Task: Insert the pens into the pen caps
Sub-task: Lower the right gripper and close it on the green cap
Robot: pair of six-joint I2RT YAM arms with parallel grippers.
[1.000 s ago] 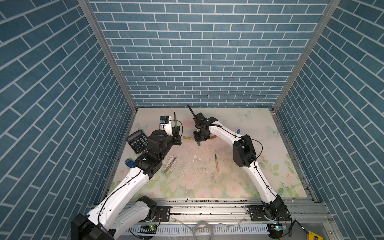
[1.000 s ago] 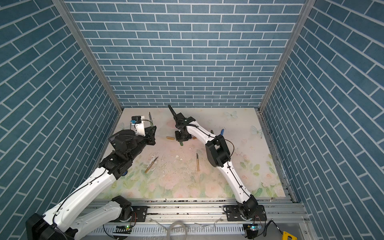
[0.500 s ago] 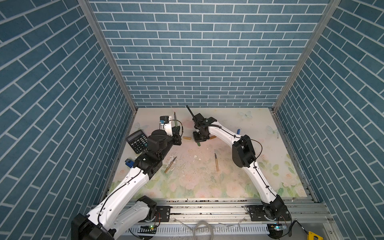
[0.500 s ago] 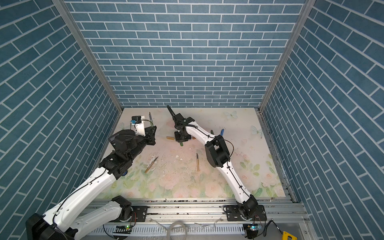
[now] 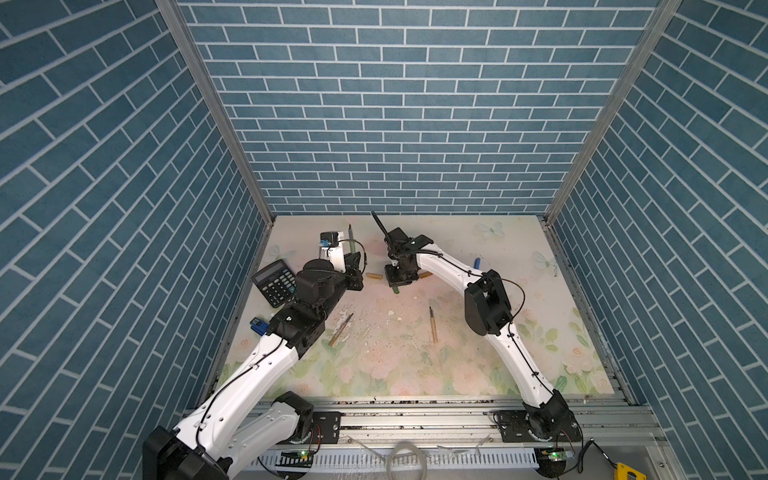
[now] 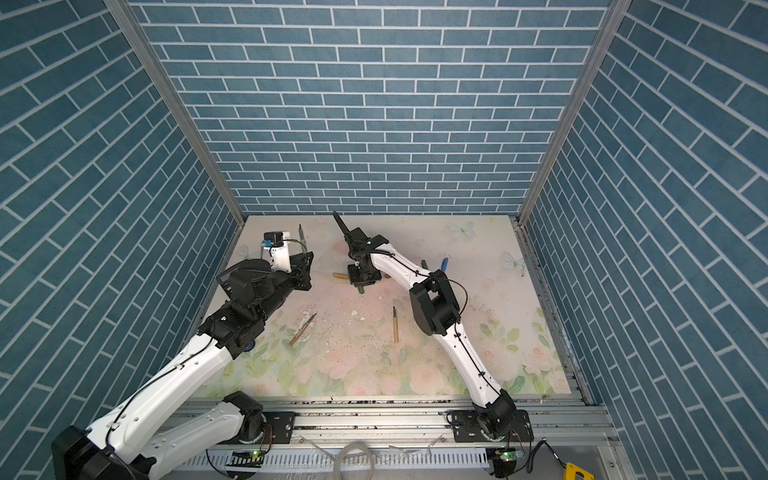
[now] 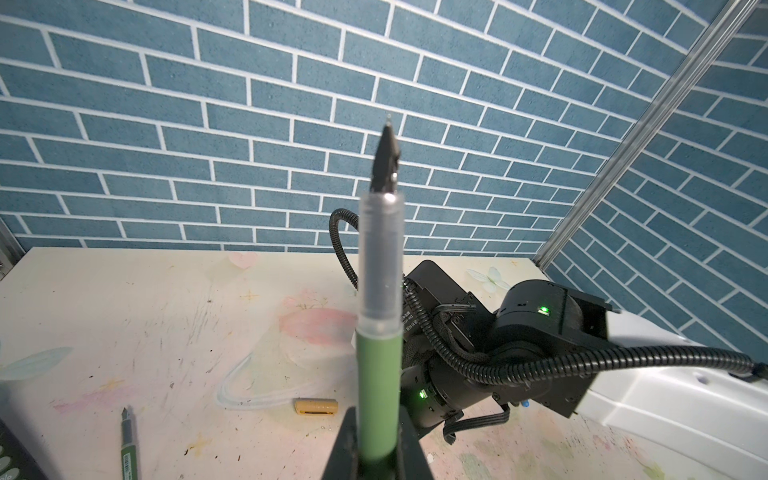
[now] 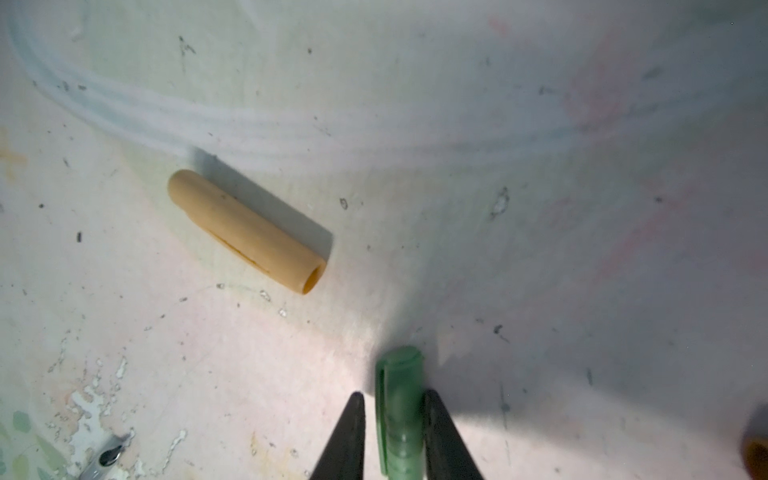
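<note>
Green cap (image 5: 397, 290), tan cap (image 5: 373, 275) at its ten o'clock, lies between right gripper's (image 8: 394, 395) parted jaws; advise square mid-length pinch to meet green pen (image 7: 379, 386) clenched upright in left gripper (image 7: 377, 419)

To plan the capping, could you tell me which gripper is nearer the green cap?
Right. The right gripper straddles the green cap; the left gripper holds a pen upright, beyond the tan cap.

2 green pens (image 7: 380, 395) (image 7: 129, 442), 2 tan pens (image 5: 340, 330) (image 5: 432, 326), 5 pen caps (image 5: 374, 275) (image 8: 401, 411) (image 5: 424, 275) (image 5: 478, 262) (image 6: 424, 264), 1 calculator (image 5: 274, 282)
</note>
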